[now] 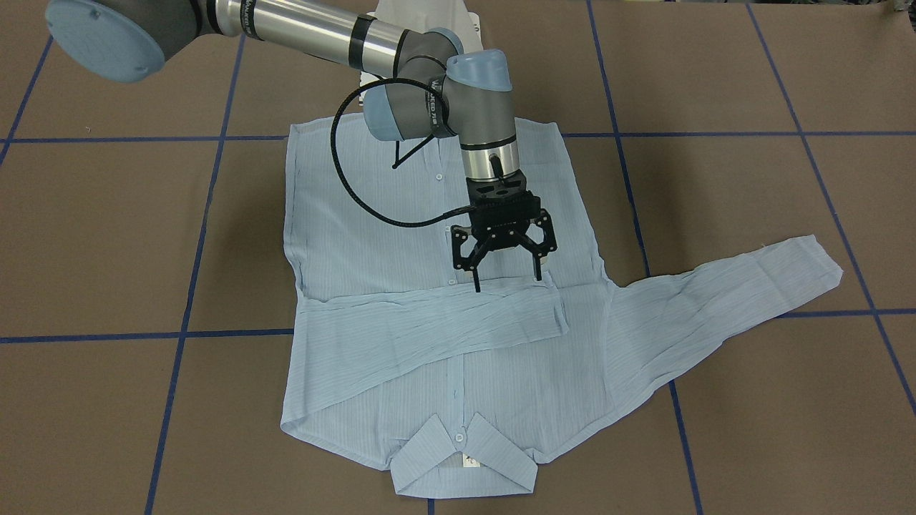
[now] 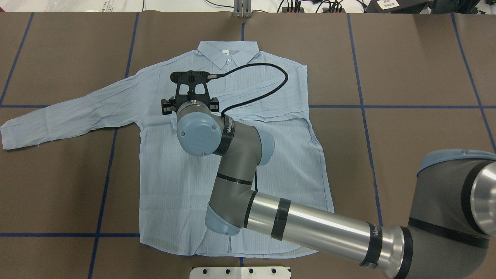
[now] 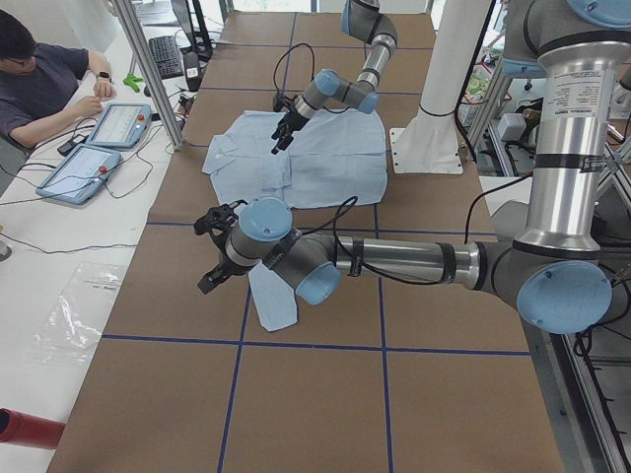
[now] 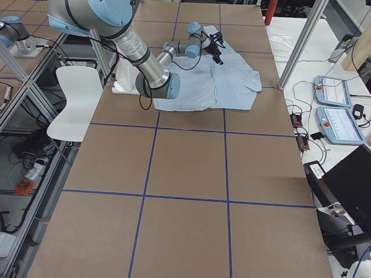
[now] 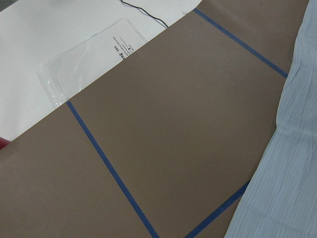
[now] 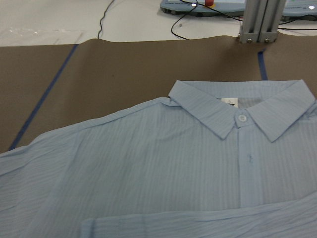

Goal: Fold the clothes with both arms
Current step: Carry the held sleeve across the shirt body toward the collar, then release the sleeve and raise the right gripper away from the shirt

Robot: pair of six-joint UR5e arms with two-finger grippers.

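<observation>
The pale blue striped shirt [image 1: 372, 214] lies flat and face up on the brown table, with its collar [image 2: 228, 52] away from the robot. One sleeve is folded across the chest [image 1: 429, 322]. The other sleeve [image 2: 69, 112] stretches out to the robot's left. My right gripper [image 1: 507, 282] is open and empty, just above the folded sleeve's cuff. The right wrist view shows the collar [image 6: 237, 111] and white neck label [image 6: 229, 101], but no fingers. My left gripper [image 3: 210, 258] hovers near the outstretched sleeve's end [image 3: 271, 305]; it is open.
A white pedestal base [image 2: 240, 272] stands at the robot's edge. An aluminium post [image 2: 242, 9] stands beyond the collar. A seated operator [image 3: 39, 84] with tablets is at the far side. A clear plastic bag [image 5: 89, 59] lies off the brown mat.
</observation>
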